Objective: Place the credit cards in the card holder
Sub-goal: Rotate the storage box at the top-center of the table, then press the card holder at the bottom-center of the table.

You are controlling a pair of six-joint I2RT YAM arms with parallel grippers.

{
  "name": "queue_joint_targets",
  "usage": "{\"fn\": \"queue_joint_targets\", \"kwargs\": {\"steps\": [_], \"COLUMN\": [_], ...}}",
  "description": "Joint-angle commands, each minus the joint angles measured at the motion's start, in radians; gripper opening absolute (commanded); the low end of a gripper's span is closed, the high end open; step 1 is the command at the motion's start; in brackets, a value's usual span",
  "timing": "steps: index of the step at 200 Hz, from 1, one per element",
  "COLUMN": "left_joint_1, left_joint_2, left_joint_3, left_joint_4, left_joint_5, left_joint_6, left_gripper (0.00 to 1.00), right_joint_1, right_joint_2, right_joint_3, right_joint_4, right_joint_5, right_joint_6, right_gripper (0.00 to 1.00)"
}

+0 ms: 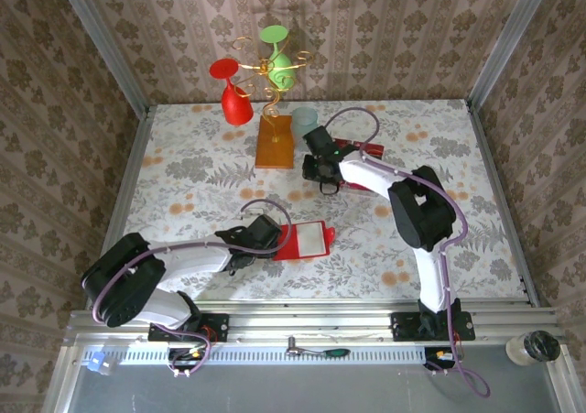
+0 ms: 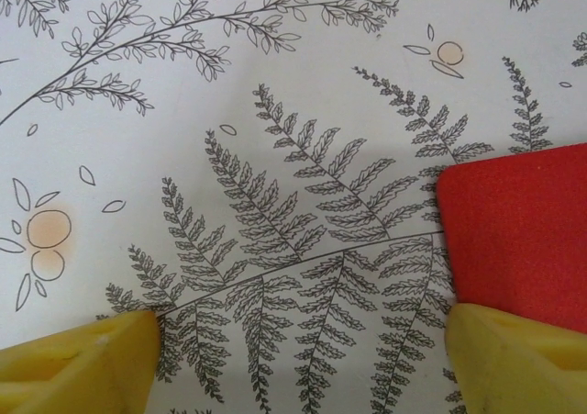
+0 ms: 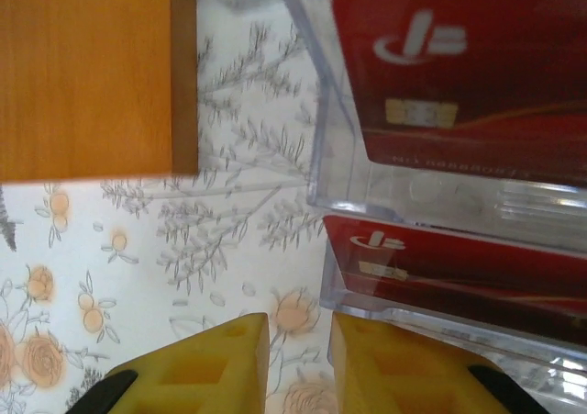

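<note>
Left wrist view: we see our left tool [image 2: 298, 341] spread wide, the card holder [image 2: 518, 230] on the worktop [image 2: 275, 83] beside one finger. Our right tool [image 3: 301, 341], narrowly parted, empty, faces credit cards [image 3: 459, 74] in a clear tray [image 3: 316, 148].

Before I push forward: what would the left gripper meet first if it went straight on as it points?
Likely the wallet: its red corner lies just ahead of one finger of the open left gripper. Between the fingers lies bare tablecloth; height is unclear.
</note>
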Motion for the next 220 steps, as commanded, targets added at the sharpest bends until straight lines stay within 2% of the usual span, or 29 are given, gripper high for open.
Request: {"fn": "queue_joint_targets", "kwargs": {"steps": [1, 21, 44, 88, 117, 143, 173, 220], "left_joint_1": [0.007, 0.009, 0.028, 0.080, 0.106, 0.121, 0.121, 0.118], "left_joint_2": [0.021, 0.017, 0.018, 0.015, 0.023, 0.043, 0.050, 0.041], "left_joint_3": [0.026, 0.027, 0.027, 0.048, 0.064, 0.088, 0.100, 0.102], "left_joint_4": [0.006, 0.005, 0.015, 0.025, 0.030, 0.030, 0.030, 0.021], "left_joint_5": [0.014, 0.009, 0.013, 0.038, 0.058, 0.073, 0.074, 0.075], "left_joint_6": [0.027, 0.038, 0.059, 0.119, 0.153, 0.173, 0.175, 0.160], "left_gripper": [0.82, 0.82, 0.83, 0.83, 0.83, 0.82, 0.82, 0.82], "right_joint_1": [0.004, 0.020, 0.041, 0.080, 0.129, 0.188, 0.228, 0.236], "right_joint_2": [-0.004, -0.066, -0.167, -0.398, -0.480, -0.480, -0.414, -0.323], "right_joint_3": [0.068, 0.046, -0.059, -0.390, -0.505, -0.545, -0.535, -0.544], "right_joint_4": [-0.019, -0.029, -0.028, 0.064, 0.105, 0.147, 0.189, 0.247], "right_joint_5": [-0.137, -0.215, -0.261, -0.287, -0.289, -0.292, -0.303, -0.300], "right_joint_6": [-0.079, -0.103, -0.100, -0.021, 0.013, 0.040, 0.063, 0.068], "right_gripper": [0.26, 0.26, 0.26, 0.27, 0.26, 0.24, 0.20, 0.15]}}
